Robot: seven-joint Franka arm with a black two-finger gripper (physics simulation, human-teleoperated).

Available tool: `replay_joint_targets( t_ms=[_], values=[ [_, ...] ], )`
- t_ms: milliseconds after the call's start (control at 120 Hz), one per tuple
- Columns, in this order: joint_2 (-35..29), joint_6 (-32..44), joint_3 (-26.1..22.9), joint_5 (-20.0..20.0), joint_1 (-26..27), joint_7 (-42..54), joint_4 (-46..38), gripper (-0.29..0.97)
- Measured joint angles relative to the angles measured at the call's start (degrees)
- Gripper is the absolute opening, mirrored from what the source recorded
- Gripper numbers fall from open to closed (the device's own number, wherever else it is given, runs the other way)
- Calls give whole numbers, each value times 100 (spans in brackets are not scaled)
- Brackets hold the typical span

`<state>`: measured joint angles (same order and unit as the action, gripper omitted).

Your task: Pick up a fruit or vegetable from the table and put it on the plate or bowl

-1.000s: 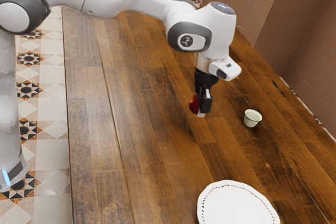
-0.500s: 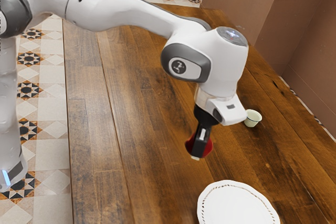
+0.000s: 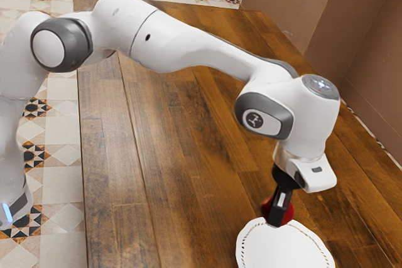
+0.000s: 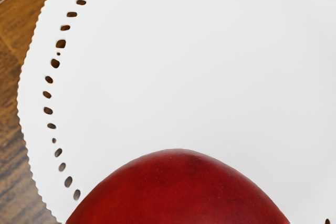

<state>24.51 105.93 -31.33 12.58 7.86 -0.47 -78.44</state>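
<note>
Over the dark wooden tabletop (image 3: 157, 174), beside a patterned tile floor (image 3: 50, 155), the jaws were clamped on a red fruit (image 3: 267, 207) hanging just above the white plate (image 3: 308, 249), so the carry looked nearly done, calling next for a short lowering and release.

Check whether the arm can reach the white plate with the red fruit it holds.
Probably yes: the red fruit, held in the jaws, hangs just above the white plate, with bare plate beneath it and nothing between.
</note>
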Motion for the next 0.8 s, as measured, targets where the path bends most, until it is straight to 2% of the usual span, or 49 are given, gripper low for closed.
replay_joint_targets(
  t_ms=[200,450,592,800],
  values=[
    [660,-5,41,255,333,-25,443,37],
    [797,-1,74,320,446,-48,537,37],
    [792,-8,59,506,454,-30,538,56],
    [782,-9,50,604,453,-3,538,65]
  ],
)
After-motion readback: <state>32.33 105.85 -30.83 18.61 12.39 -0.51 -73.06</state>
